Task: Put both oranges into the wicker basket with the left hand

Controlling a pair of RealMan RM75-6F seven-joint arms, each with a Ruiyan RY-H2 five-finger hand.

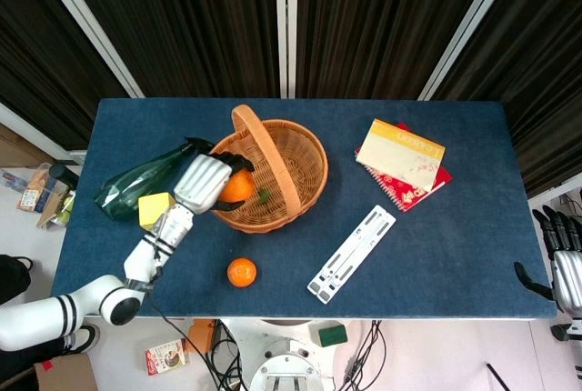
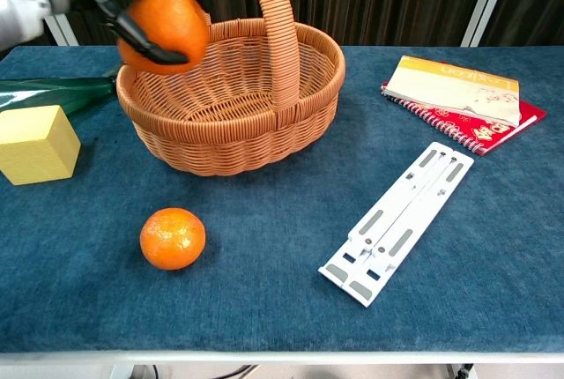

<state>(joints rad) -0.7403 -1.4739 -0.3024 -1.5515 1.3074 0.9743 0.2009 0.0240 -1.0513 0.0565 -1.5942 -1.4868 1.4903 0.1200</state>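
— What is your left hand doing?

— My left hand (image 1: 202,183) has its fingers wrapped round one orange (image 1: 236,186), holding it above the left rim of the wicker basket (image 1: 305,193). In the chest view the fruit hangs clear of the weave, over the near-left part of the basket's opening, with dark fingers curling under and over it.

— And the other orange?

— The second orange (image 2: 173,238) lies on the blue table (image 2: 264,300), in front of the basket and a little to its left, apart from it and untouched.

— Anything inside the basket?

— A small green thing, perhaps a leaf (image 1: 263,195), lies on the basket floor next to the handle. I cannot tell more than that.

— Your right hand?

— My right hand (image 1: 564,259) hangs at the table's far right edge, beyond the tabletop, only partly in view. Its fingers point up and lie apart, and it holds nothing.

— What else lies around?

— A yellow block (image 2: 35,144) sits left of the basket, just beside a green spray bottle (image 1: 136,182) lying on its side. Right of the basket a white folded stand (image 2: 401,220) lies flat, and behind it a yellow booklet (image 2: 454,86) rests on a red spiral notebook (image 2: 515,119).
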